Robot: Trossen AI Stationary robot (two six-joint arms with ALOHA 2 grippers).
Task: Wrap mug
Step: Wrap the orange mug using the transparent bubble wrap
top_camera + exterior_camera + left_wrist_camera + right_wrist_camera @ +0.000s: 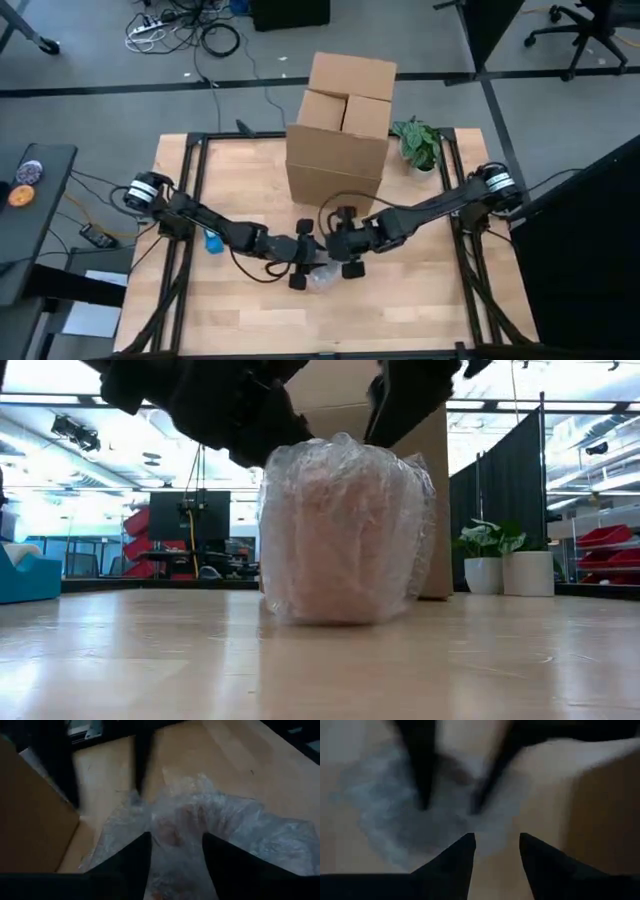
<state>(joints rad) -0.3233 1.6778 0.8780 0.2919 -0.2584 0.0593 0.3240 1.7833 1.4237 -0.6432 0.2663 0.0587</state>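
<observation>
The mug stands upright on the table's front middle, fully covered in clear bubble wrap (345, 535), (325, 278); a pinkish body shows through the wrap (200, 830). My left gripper (175, 840), (308, 265) is open right over the bundle's top, one finger on each side of the bunched wrap. My right gripper (497, 840), (340, 262) is open close above the bundle's far right side, facing the left gripper's fingers (422, 770). My left gripper comes from above and from the table's left, its open fingers (132, 862) standing either side of the wrap's bunched top (175, 820). I cannot tell whether they touch it. The bundle stands with its base on the table.
A tall cardboard box (340, 130) stands just behind the bundle. A potted plant (418, 145) is at the far right, and a small blue object (212, 242) lies on the left. Bare wood lies toward the near edge.
</observation>
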